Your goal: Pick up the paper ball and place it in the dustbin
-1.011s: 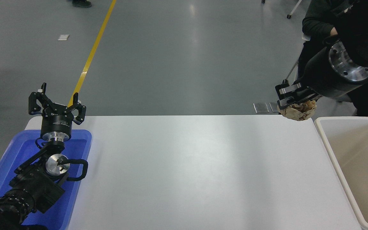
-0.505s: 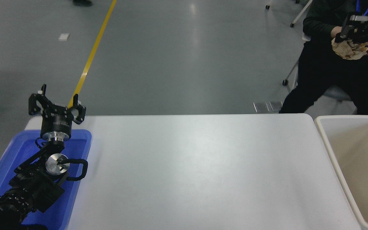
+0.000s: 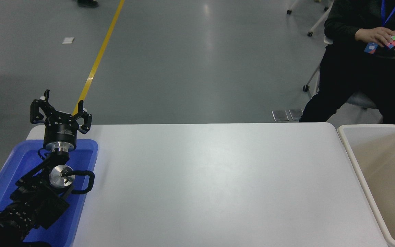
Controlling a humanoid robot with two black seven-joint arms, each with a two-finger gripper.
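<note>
The cream-white dustbin stands at the table's right end, and what shows of its inside holds nothing. The paper ball is out of view. My right arm and gripper are out of view. My left gripper is parked at the lower left, above the far end of the blue tray, with its fingers spread open and nothing between them.
A shallow blue tray lies at the table's left edge under my left arm. A seated person in dark clothes is beyond the table's far right corner, hands on a small coloured cube. The white table spans the middle.
My right gripper, shut on the paper ball, rose from the table's far right corner up and to the right, then left the picture with the ball. The left arm has not moved.
</note>
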